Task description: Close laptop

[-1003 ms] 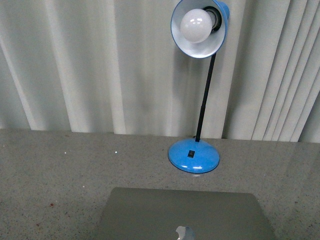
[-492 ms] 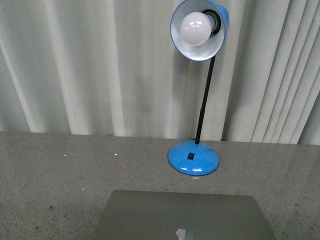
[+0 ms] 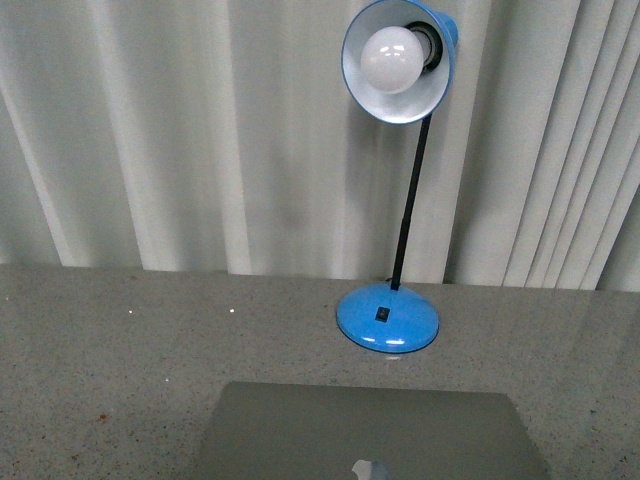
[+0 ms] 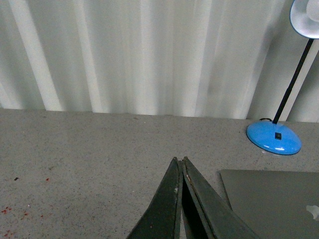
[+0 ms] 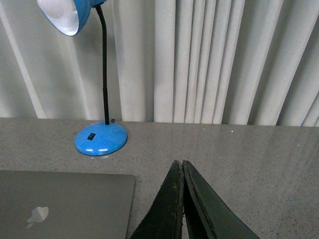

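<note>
The laptop (image 3: 365,430) lies flat on the speckled grey table with its silver-grey lid down and the shiny logo facing up. It also shows in the left wrist view (image 4: 274,199) and in the right wrist view (image 5: 65,204). My left gripper (image 4: 179,160) is shut and empty, above the table beside the laptop's left edge. My right gripper (image 5: 178,163) is shut and empty, above the table beside the laptop's right edge. Neither gripper shows in the front view.
A blue desk lamp stands behind the laptop, with its round base (image 3: 387,315) on the table and its shade and bulb (image 3: 395,60) high up. Pale pleated curtains (image 3: 150,130) hang along the table's far edge.
The view has shifted slightly, so the laptop sits a little lower in the front view. Nothing else has changed.
</note>
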You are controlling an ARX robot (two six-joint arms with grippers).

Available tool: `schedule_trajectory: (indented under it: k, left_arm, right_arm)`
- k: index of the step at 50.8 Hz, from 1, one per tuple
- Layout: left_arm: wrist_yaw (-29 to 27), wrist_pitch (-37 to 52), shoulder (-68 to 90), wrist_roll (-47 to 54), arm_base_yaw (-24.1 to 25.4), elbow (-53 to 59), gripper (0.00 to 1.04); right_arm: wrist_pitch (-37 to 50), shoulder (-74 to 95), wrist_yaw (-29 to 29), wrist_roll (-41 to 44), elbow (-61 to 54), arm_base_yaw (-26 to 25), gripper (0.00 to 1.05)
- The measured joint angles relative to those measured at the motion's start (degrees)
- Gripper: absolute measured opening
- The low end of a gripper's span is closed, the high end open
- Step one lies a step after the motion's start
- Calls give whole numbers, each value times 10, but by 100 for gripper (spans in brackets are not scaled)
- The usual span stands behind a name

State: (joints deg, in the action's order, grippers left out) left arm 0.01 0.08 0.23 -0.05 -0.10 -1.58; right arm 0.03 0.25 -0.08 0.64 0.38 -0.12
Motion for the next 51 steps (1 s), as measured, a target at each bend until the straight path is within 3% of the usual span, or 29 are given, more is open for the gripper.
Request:
schedule_trajectory:
  k: [8, 25, 32, 51]
  left_arm:
    - [0, 0, -1, -1, 0, 0, 4]
    - [0, 0, -1, 0, 0, 0, 66]
    - [0, 0, -1, 0, 0, 0, 99]
    - [0, 0, -1, 0, 0, 0, 98]
  right_arm:
    - [0, 0, 0, 0, 0, 0, 5]
    - [0, 0, 0, 0, 0, 0, 65]
    - [0, 0, 0, 0, 0, 0, 99]
    - [0, 0, 0, 0, 0, 0, 97]
